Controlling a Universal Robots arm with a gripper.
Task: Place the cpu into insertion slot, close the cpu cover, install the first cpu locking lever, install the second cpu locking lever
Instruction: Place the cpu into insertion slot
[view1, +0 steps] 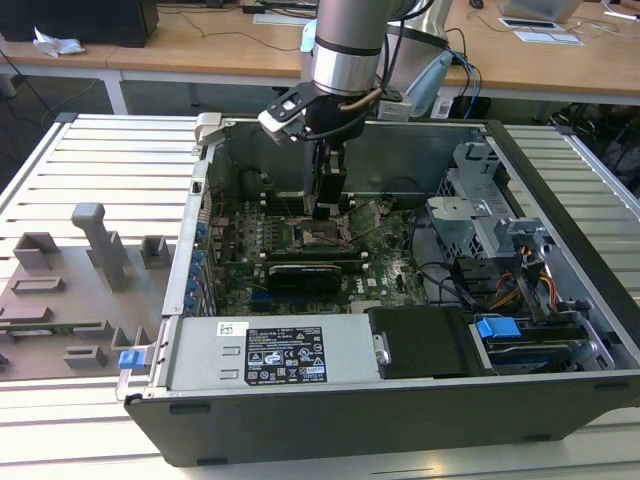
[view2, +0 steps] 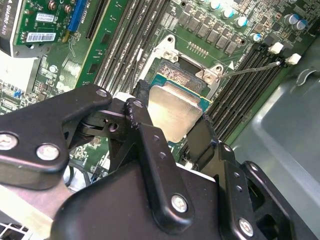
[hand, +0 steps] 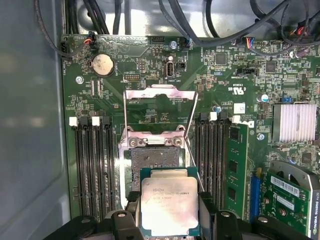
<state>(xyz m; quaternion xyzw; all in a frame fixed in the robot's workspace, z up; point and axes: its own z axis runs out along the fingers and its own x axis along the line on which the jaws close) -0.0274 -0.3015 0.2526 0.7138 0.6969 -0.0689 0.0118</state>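
Observation:
My gripper (hand: 169, 220) is shut on the cpu (hand: 169, 205), a flat square chip with a dull silver top; one finger (hand: 131, 212) presses each side. The second wrist view shows the same cpu (view2: 175, 112) between the black fingers (view2: 145, 135). It hangs just above the near part of the open insertion slot (hand: 152, 156). The cpu cover (hand: 159, 92), a thin silvery frame, is swung open away from the slot. A thin locking lever (view2: 250, 69) stands unlatched beside the slot. In the exterior view the gripper (view1: 327, 208) reaches down into the computer case, over the motherboard.
Memory slots (hand: 92, 165) flank the socket on both sides, and a memory module (hand: 235, 165) stands nearby. A finned heat sink (hand: 297, 122) and cables (hand: 210, 20) lie beyond. The case walls (view1: 330, 410), power supply (view1: 270, 355) and drive cage (view1: 480, 220) surround the board. Grey fixtures (view1: 100, 250) stand outside.

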